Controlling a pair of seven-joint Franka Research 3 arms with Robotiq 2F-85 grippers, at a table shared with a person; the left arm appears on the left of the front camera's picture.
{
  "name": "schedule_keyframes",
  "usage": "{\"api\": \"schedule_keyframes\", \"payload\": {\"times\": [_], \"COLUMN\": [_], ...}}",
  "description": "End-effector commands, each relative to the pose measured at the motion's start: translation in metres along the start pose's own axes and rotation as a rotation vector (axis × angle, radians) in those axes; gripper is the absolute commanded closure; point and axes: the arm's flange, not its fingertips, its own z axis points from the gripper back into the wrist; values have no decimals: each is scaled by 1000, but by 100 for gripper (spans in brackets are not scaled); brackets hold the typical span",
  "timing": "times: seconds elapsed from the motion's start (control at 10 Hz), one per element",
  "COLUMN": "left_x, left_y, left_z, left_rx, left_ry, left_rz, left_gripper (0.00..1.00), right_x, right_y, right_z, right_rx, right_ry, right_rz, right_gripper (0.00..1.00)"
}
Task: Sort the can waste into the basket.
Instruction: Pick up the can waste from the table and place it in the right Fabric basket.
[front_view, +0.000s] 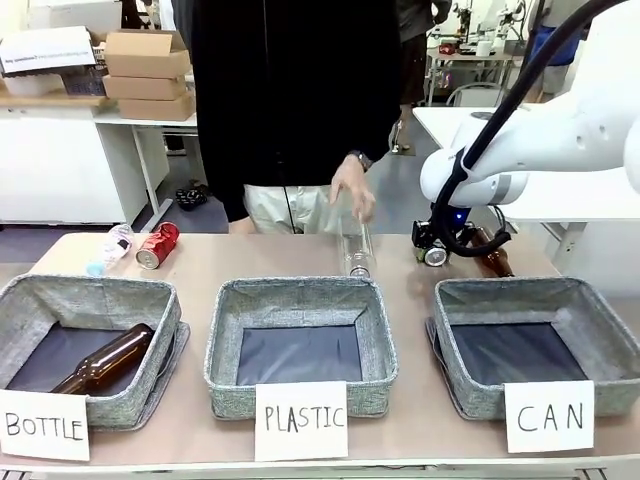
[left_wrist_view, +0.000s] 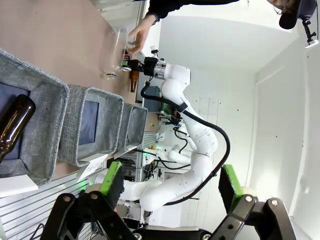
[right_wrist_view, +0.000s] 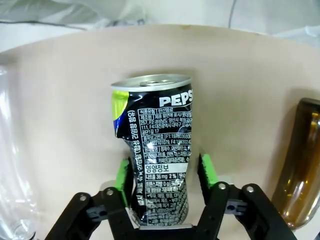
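Silver-grey, dented, dark-printed: found the can (right_wrist_view: 155, 150) lying on its side on the pale bench (right_wrist_view: 60, 100), rimmed top toward 12 o'clock in the right wrist view. Saw the right gripper (right_wrist_view: 164, 170) straddling its lower body, one of the green-padded fingers (right_wrist_view: 123, 175) at 9 o'clock against the dent, the other at 3 o'clock just beside the wall. Could not tell whether gripping or merely flanking.

Noted a brown glass bottle (right_wrist_view: 300, 165) lying near, at 3 o'clock of the can, and a clear plastic bottle (front_view: 357, 250) at 9 o'clock, both apart from it. Saw a person's hand (front_view: 352, 188) at the far end of that clear bottle.

From the front, placed the can at the far side of the bench, under the right arm, at about 11 o'clock from the middle of the basket (front_view: 590, 310), just outside its far rim. Read "CAN" on the white sign (front_view: 548, 416) at the basket's 6 o'clock side; saw dark lining inside.

Spotted the red can (front_view: 157, 246) lying well apart, at 10 o'clock of the bench, just beside a crumpled clear bottle (front_view: 110, 248) and at 1 o'clock from the "BOTTLE" basket (front_view: 90, 290). Saw another brown bottle (front_view: 105, 360) resting inside that one. Found the "PLASTIC" basket (front_view: 300, 290) between the other two, at 6 o'clock of the hand.

Saw the left gripper (left_wrist_view: 172, 182) in its own wrist view, fingers spread wide, holding nothing, off the bench's edge.
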Motion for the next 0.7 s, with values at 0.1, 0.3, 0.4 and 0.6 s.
{"api": "schedule_keyframes", "payload": {"times": [0.1, 0.3, 0.4, 0.6], "left_x": [-2, -2, -2, -2], "left_y": [-1, -1, -1, -1], "left_z": [1, 1, 1, 1], "left_rx": [-3, -3, -3, -3], "left_ry": [8, 8, 8, 8], "left_rz": [-20, -20, -20, -20], "left_gripper": [0, 0, 0, 0], "right_x": [4, 4, 4, 4], "right_y": [6, 6, 6, 5], "right_z": [4, 4, 4, 7], "right_rx": [-33, -36, -37, -38], "right_ry": [7, 10, 23, 23], "right_rz": [-12, -23, -38, -52], "right_gripper": [100, 100, 100, 100]}}
